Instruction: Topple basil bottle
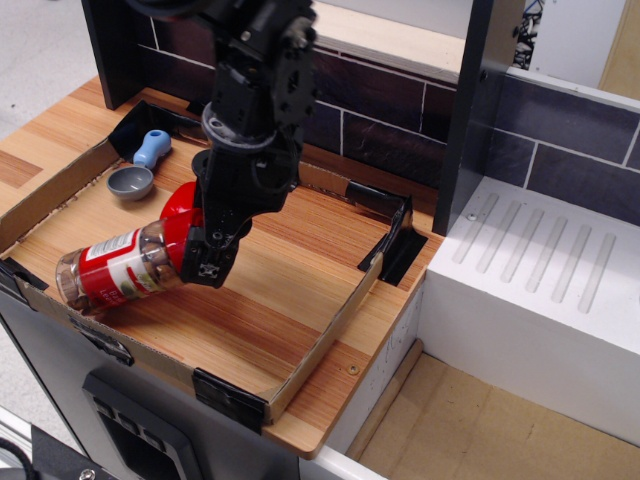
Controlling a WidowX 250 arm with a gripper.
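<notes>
- So the basil bottle (125,267) is basically lying down now, on its side in the wooden tray (330,320) on the counter (25,160). Its clear base points toward 8 o'clock, close to the tray's near-left cardboard wall, and the red cap end points toward 2 o'clock.
- The gripper (205,255) is right at that cap end. The jaws look like they're mostly open at the cap, and the black fingers cover most of it, so I can't say for sure it's a real clamp and not just contact.
- My worry: if the jaws are gripping and the arm lifts, the bottle could get dragged back up, or swing, and undo the topple.
- It's a round jar on smooth wood, so once it's let go it could roll. The left wall looks close enough to stop it that way, but it could roll off toward 4 o'clock across the open floor of the tray.
- A sideways exit could also clip the small grey bowl (131,181) or the blue-handled thing (152,147) at 11 o'clock of the bottle. They're near, not touching.
- There's a bit of red behind the wrist that could be cap or something else, hard to tell.
- Arm pose: it comes in from 12 o'clock, the black wrist pitched down and leaning toward 7 o'clock, fingers low, just above the tray floor.
</notes>
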